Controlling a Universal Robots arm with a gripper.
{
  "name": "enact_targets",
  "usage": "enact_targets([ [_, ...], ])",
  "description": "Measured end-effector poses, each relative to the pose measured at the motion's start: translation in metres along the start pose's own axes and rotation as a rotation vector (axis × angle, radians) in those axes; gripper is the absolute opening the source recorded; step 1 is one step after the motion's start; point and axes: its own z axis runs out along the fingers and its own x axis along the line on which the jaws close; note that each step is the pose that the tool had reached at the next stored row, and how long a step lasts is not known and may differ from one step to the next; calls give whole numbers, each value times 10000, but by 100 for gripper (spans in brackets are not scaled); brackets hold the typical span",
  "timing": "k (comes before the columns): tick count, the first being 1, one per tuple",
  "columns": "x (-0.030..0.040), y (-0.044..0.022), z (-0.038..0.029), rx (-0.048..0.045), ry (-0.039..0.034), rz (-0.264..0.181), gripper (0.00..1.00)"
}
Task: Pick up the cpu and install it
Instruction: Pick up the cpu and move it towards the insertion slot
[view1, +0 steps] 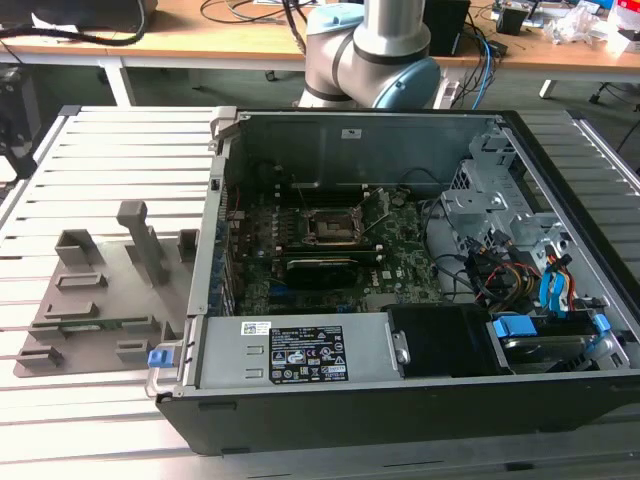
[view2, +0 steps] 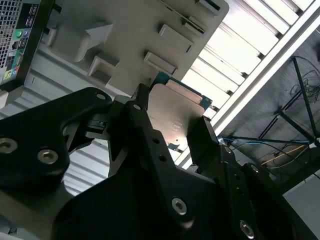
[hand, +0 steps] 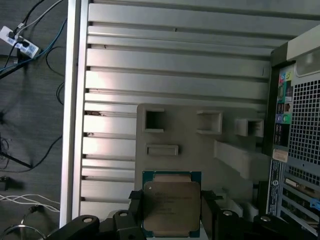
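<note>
The cpu (hand: 171, 206), a flat square chip with a silver-grey top and a thin teal edge, sits between the black fingers (hand: 136, 212) of my gripper (hand: 171, 220), which is shut on two opposite sides of it. In the second wrist view the same cpu (view2: 175, 112) is clamped in the gripper (view2: 172, 130). It hangs well above the grey parts holder (hand: 185, 135). The open motherboard socket (view1: 335, 228) lies inside the computer case (view1: 400, 390) in the exterior view.
The grey parts holder (view1: 100, 290) with upright blocks lies on the slatted metal table (view1: 110, 150) at the exterior view's left of the case. The case holds drive bays and cables (view1: 530, 270). The arm's base (view1: 375, 60) stands behind the case. Loose cables lie on the floor (hand: 30, 165).
</note>
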Motion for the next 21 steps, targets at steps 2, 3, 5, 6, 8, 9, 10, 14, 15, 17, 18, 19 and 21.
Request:
enact_targets([
  [2,-2,1,-86,-4,0,0,55],
  [3,-3,2,-127,-22,-1,1,55],
  [5,-4,5,-181,-49,-2,2,55],
  [6,-4,5,-187,-53,-4,2,55],
  [8,-4,5,-186,-53,-5,2,55],
  [9,-4,5,-187,-53,-4,2,55],
  [10,-4,5,-188,-52,-3,2,55],
  [14,-101,8,-187,-47,-3,2,55],
  [15,-159,9,-186,-45,-2,2,55],
  [17,-238,9,-185,-46,-2,2,55],
  [18,-264,10,-184,-46,-3,2,55],
  [19,-320,12,-183,-44,-2,1,55],
  [21,-435,15,-181,-34,-2,1,55],
])
